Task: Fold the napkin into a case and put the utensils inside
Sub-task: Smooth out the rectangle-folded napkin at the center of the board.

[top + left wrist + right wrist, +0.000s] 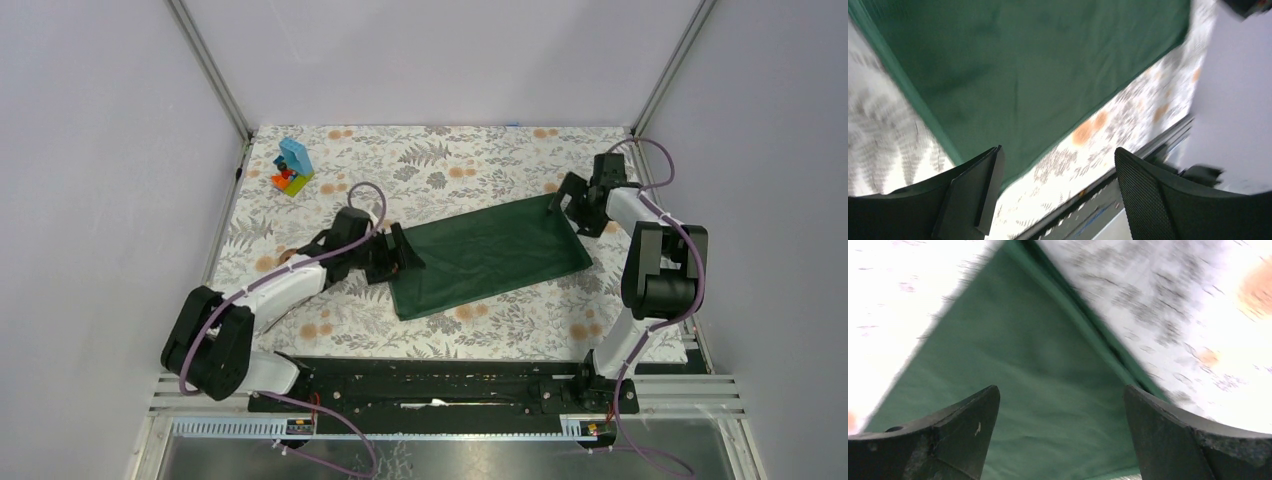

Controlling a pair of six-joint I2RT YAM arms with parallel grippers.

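The dark green napkin (488,255) lies flat on the floral table covering as a slanted oblong in the middle. My left gripper (403,253) is open at its left edge, empty. In the left wrist view the napkin (1023,65) fills the upper part, with its near edge running between the open fingers (973,185). My right gripper (572,208) is open at the napkin's far right corner, empty. In the right wrist view the napkin's corner (1038,370) lies between the spread fingers (968,415). A brown utensil is partly in view beside and under my left arm.
A colourful toy block stack (292,168) stands at the far left of the floral table covering (450,150). The black rail with the arm bases (440,385) runs along the near edge. Frame posts stand at the back corners.
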